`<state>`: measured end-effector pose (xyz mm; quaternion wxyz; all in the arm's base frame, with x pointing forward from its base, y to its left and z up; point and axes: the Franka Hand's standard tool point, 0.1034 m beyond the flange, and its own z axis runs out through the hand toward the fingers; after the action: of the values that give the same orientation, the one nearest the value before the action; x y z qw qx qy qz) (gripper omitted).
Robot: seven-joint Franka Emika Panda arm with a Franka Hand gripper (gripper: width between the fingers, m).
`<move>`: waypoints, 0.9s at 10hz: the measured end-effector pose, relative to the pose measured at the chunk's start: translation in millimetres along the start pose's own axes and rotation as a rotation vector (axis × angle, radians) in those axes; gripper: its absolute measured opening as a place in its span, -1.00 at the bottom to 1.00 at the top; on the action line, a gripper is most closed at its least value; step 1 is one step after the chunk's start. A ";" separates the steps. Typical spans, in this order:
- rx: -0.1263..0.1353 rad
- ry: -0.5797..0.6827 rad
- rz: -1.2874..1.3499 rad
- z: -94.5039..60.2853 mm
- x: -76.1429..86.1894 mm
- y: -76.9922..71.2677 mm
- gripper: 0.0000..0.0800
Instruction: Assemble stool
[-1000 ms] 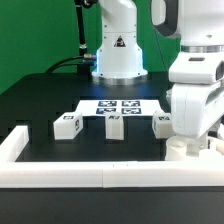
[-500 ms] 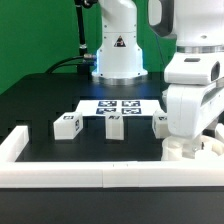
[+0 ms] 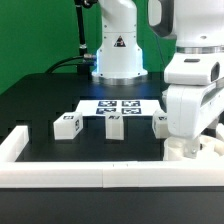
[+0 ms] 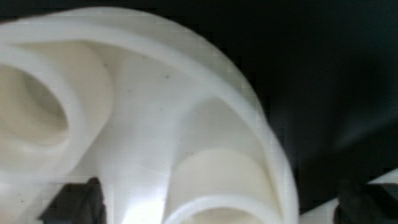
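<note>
Stool seat point(image 4: 160, 110) fills the left and middle of my wrist view, a thick white curve with hollow recesses, right up against the camera. The gripper point(image 4: 228, 200) straddles it: I see one dark fingertip point(image 4: 71, 202) at one side of the rim and the other at the far side, set wide apart. I cannot tell whether the pads press on the plastic or merely flank it. In the exterior view the arm point(image 3: 195, 95) hangs low at that view's right, and its white bulk hides the fingers and part of the seat, so the seat sits under the wrist, close to the border rail point(image 3: 100, 172). The three legs point(image 3: 115, 123) lie in a loose row on the black table point(image 3: 45, 100), apart from one another, tags facing the camera; the one nearest the exterior view's right lies just beside the arm. Behind them lies the marker board point(image 3: 118, 105), flat, and behind that stands the robot base point(image 3: 118, 55).
</note>
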<state>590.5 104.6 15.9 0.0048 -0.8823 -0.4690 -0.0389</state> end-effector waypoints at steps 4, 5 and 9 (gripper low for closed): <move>0.001 -0.002 0.001 -1.4 -0.2 0.8 0.62; 0.007 -0.017 0.003 -14.6 -1.5 4.3 0.62; 0.000 -0.025 0.091 -46.7 1.6 8.2 0.62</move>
<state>595.1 99.2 62.8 0.0007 -0.9032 -0.4284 -0.0275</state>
